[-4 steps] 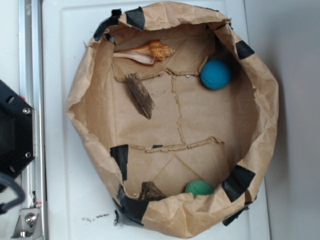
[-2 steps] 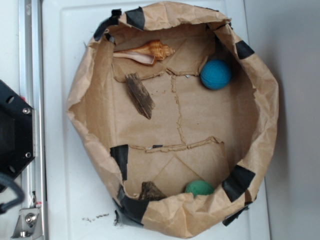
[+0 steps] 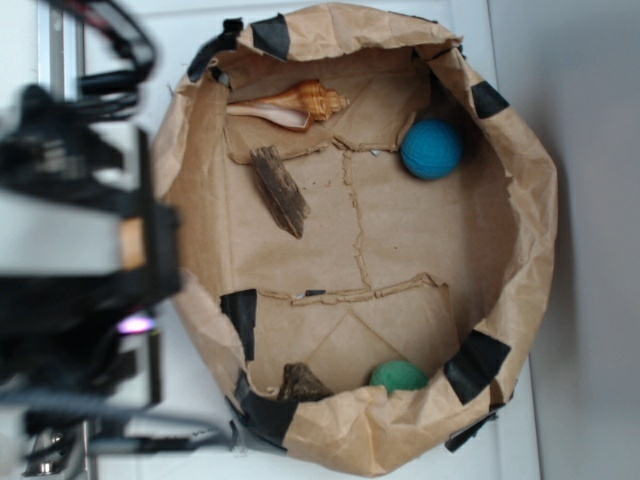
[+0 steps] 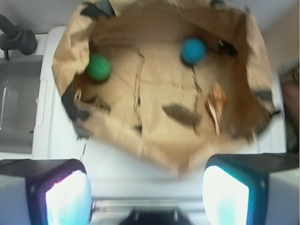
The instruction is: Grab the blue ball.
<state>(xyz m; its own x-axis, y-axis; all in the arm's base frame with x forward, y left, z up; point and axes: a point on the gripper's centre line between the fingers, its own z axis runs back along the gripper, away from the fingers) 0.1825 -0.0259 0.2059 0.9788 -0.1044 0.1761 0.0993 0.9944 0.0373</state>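
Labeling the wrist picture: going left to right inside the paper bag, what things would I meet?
green ball → small dark wood piece → larger bark piece → blue ball → seashell.

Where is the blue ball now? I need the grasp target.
Exterior view: the blue ball lies upper right inside the paper enclosure, right of the shell.

1. Blue ball [image 3: 432,149]: teal-blue, round, finely ribbed surface.
2. Resting free on brown paper floor, nothing touching it from above.
3. Sits close against paper wall, far side in wrist view [image 4: 193,51].
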